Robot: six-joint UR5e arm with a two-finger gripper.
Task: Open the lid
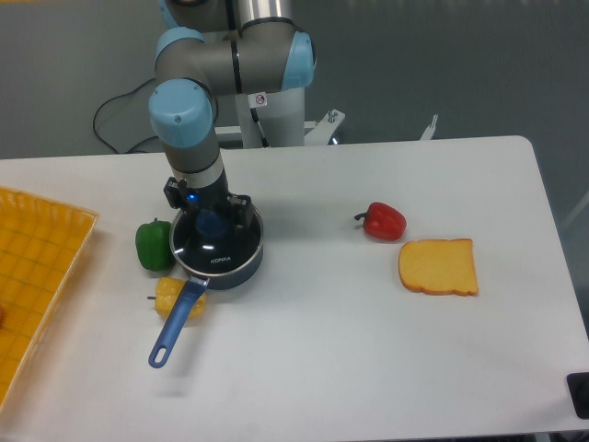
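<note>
Camera view from the front and above showed a white table (368, 368) with the arm (189, 120) reaching down from the back. The gripper (212, 221) stood right over the lid (218, 247), with its dark fingers on either side of the light-blue knob (212, 223), but whether they pressed on the knob or only stood around it, I could not tell from this angle. The lid was a round dark glass one with a metal rim and white lettering near its front edge, and it sat on the dark-blue saucepan (241, 267) in the left half of the table. The blue handle (175, 324) of the saucepan pointed toward the front left. A green pepper (154, 245) stood just beside the pan on its left, and a yellow pepper (180, 299) lay at the front left, partly under the handle, so that part of it was covered. Well apart on the right side were a red pepper (383, 221) and a slice of bread (439, 267), near each other. A yellow tray (41, 267) lay at the left edge and was cut off by the frame. A black cable (115, 120) hung behind the table. The wrist of the arm hid the back part of the lid, and a small dark thing at the lower right corner was too much cut off to name.
</note>
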